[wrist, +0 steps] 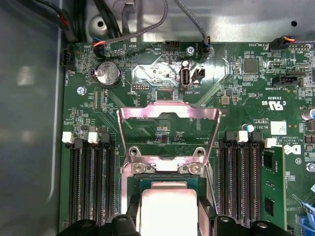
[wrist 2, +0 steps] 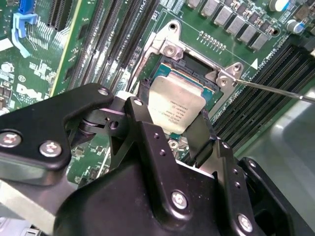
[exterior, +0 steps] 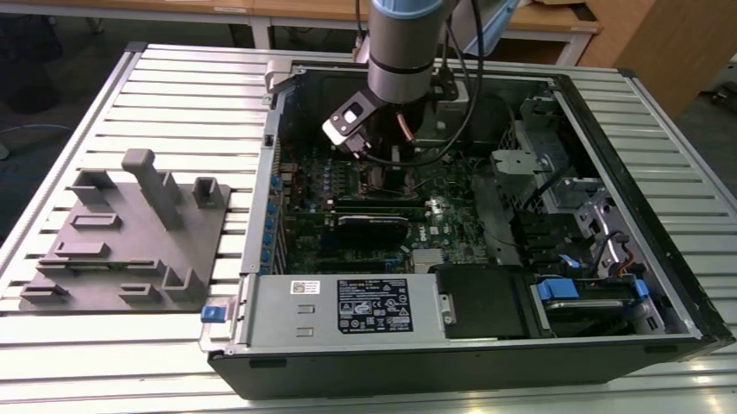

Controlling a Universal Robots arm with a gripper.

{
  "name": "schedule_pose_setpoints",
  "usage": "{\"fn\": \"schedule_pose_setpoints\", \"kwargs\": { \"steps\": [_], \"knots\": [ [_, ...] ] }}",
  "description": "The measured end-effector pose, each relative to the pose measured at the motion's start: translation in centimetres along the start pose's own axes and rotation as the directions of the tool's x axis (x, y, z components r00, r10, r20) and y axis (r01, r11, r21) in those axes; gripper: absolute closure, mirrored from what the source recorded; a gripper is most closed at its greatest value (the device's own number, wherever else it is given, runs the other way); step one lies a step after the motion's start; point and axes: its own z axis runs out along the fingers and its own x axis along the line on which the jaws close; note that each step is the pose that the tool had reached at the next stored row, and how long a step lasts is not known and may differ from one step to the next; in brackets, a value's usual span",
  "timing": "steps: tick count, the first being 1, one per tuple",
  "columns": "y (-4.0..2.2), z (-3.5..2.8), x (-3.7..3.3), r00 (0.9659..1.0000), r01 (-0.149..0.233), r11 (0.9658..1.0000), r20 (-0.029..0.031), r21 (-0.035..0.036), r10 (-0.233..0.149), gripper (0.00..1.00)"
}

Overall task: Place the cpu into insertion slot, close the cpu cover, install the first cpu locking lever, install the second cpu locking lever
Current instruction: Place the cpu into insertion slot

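In both wrist views my gripper (wrist 2: 172, 118) is shut on the cpu (wrist 2: 176, 101), a small square chip with a dull silver top, one black finger (wrist 2: 143, 105) on each of two opposite edges. The chip sits just over the insertion slot (wrist 2: 197, 73), a dark-framed socket on the green motherboard (wrist 2: 98, 44); I cannot tell if it rests in the socket. The cpu cover (wrist: 167, 111), a thin silvery frame plate with a big window, stands swung open beyond the cpu (wrist: 167, 206). A thin locking lever (wrist 2: 275, 91) sticks out free from a socket corner. In the exterior view the gripper (exterior: 386, 168) reaches down into the open computer case.
Long black memory slots (wrist: 88, 182) flank the socket on both sides, with one green memory module (wrist: 273, 187). Case walls (exterior: 627, 155), cables (exterior: 461, 112), the power supply (exterior: 345, 302) and drive bays (exterior: 588, 293) surround the board. A grey fixture (exterior: 127, 233) stands at the exterior view's left.
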Motion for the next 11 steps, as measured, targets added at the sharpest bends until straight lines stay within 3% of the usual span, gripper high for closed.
{"fn": "schedule_pose_setpoints", "kwargs": {
  "steps": [11],
  "knots": [
    [-0.22, 0.15, 0.24, 1.0, 0.01, 1.0, -0.0005, -0.0001, -0.01, 0.46]
  ]
}}
